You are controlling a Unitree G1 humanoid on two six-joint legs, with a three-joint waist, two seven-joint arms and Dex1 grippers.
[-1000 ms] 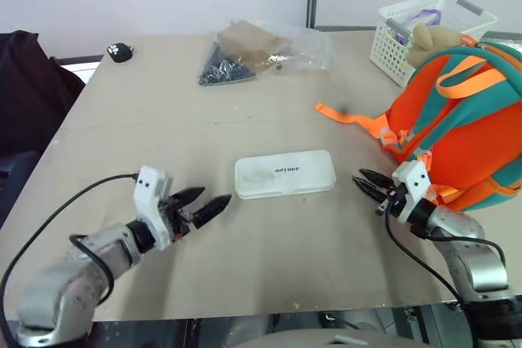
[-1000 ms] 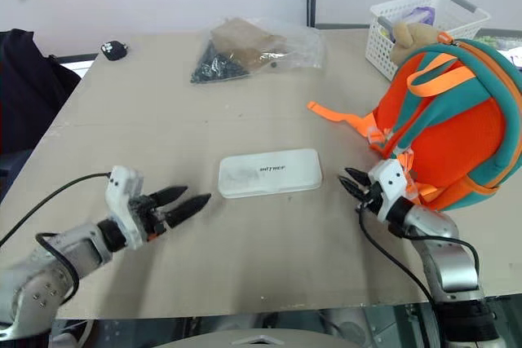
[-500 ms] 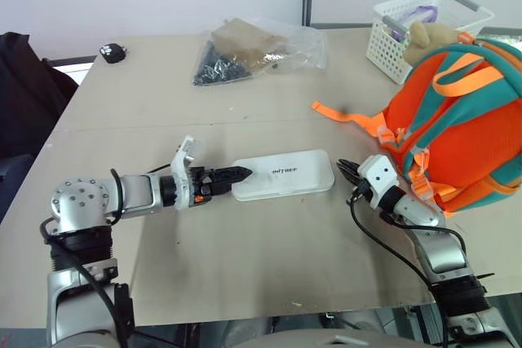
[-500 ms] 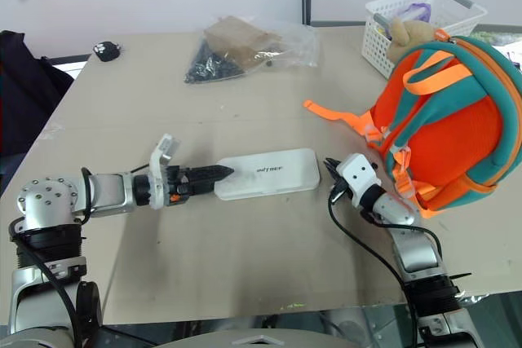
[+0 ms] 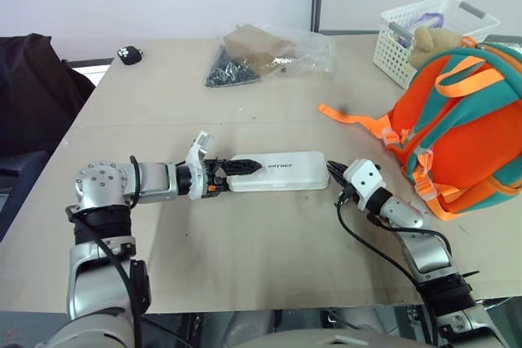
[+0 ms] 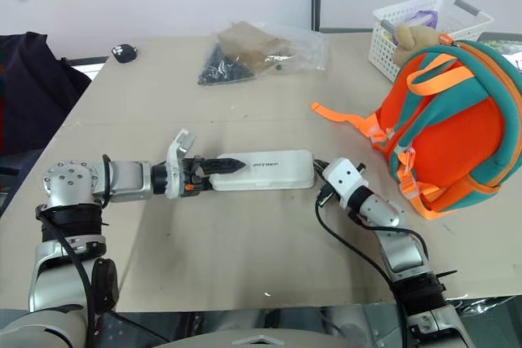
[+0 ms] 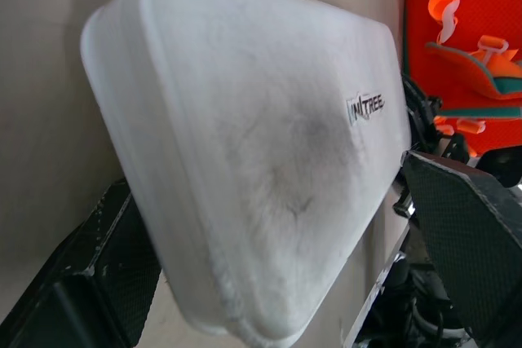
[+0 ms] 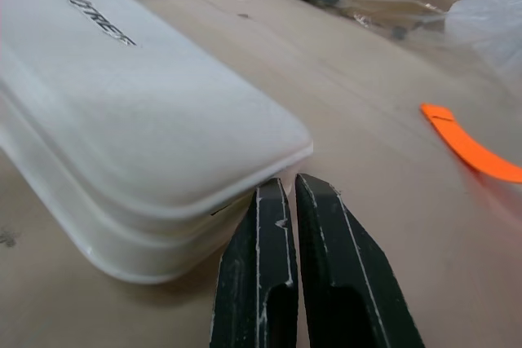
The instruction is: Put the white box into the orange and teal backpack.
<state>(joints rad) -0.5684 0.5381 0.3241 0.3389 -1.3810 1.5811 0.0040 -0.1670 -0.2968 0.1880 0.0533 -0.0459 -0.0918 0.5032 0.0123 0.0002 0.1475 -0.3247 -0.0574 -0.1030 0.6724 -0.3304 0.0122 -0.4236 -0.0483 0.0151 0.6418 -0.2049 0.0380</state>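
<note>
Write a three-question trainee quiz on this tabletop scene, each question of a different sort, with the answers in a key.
1. True or false: the white box already sits inside the backpack.
2. Multiple choice: How does the left gripper stand at the box? A) shut, away from it B) open, one finger above and one below its end C) resting on the basket
3. Fill in: the right gripper has its fingers ____ at the box's other end.

Key: 1 false, the box lies on the table; 2 B; 3 shut.
</note>
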